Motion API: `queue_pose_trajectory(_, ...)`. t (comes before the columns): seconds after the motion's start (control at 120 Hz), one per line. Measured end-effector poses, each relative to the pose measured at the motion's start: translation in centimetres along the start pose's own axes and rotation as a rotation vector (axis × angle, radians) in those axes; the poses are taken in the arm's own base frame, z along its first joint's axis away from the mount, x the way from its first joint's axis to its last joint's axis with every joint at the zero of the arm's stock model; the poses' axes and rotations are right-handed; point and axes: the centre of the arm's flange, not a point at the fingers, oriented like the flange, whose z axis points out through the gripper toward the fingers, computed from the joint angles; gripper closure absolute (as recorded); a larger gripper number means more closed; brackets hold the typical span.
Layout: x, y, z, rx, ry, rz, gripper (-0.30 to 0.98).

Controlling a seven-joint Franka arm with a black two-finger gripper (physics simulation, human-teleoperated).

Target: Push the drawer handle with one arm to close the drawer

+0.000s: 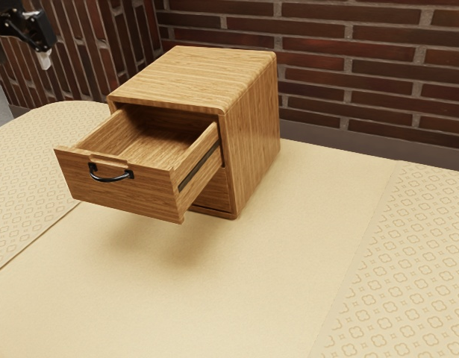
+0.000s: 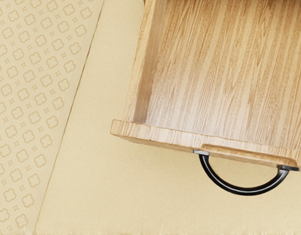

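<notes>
Currently, fingers to handle: from the fingers [image 1: 44, 60] at the exterior view's upper left, the handle [image 2: 244, 192] lies down and to that view's right, well apart, with no contact.
Arm pose: the arm [image 1: 16, 24] reaches in at the upper left corner, fingers pointing mostly down; the wrist view looks down on the drawer's front edge and the handle, so the hand appears to be above them.
Fingers' state: released, spread apart with nothing between them.
Handle: a black bow on the outer face of the drawer front, under the small notch in its top edge; its long axis runs along the front, across the drawer's line of travel, and the curve bulges away from the cabinet.
Drawer: the upper drawer [image 1: 128, 195] is pulled well out, its inside bare to view and one side rail exposed.
Push line: from the handle into the cabinet [image 1: 251, 134], toward the exterior view's upper right; the fingers would need to drop on the outer side of the handle first, then press straight along that line.
Likely trouble: coming down too far inward would land them in the open drawer or on its top edge; pressing off-centre might make it bind.
Cabinet: upright on the desk [image 1: 289, 261], brick wall [image 1: 348, 71] behind.
Stage: approach, with closing all to do.
</notes>
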Motion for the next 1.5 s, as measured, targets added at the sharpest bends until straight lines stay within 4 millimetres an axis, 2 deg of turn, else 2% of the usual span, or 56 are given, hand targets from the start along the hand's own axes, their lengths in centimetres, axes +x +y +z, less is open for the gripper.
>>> queue_pose_trajectory(0.192, -0.4, 1.2, 0.2, -0.001, -0.03, 0.002, 0.0)
queue_pose_trajectory(0.258, -0.7, 1.8, 1.1, -0.003, -0.063, 0.011, 0.0)
queue_pose_trajectory(0.35, -2.3, 3.1, 2.0, 0.003, -0.112, 0.035, 0.01)
queue_pose_trajectory(0.458, -4.9, 3.9, 3.2, -0.002, -0.166, 0.047, 0.18)
queue_pose_trajectory(0.592, -8.0, 6.6, 4.6, 0.012, -0.214, 0.072, 0.48)
queue_pose_trajectory(0.642, -9.3, 7.1, 5.9, 0.021, -0.245, 0.074, 0.56)
queue_pose_trajectory(0.742, -11.5, 8.1, 8.8, 0.018, -0.307, 0.085, 0.66)
queue_pose_trajectory(0.833, -13.9, 9.3, 10.1, 0.006, -0.317, 0.102, 0.71)
queue_pose_trajectory(0.9, -14.8, 9.8, 11.5, -0.004, -0.325, 0.101, 0.74)
queue_pose_trajectory(1.0, -15.1, 10.1, 13.6, -0.018, -0.325, 0.085, 0.76)
queue_pose_trajectory(1.15, -14.3, 10.1, 15.8, -0.003, -0.275, 0.062, 0.77)
queue_pose_trajectory(1.5, -12.3, 11.6, 16.9, 0.013, -0.129, 0.066, 0.78)
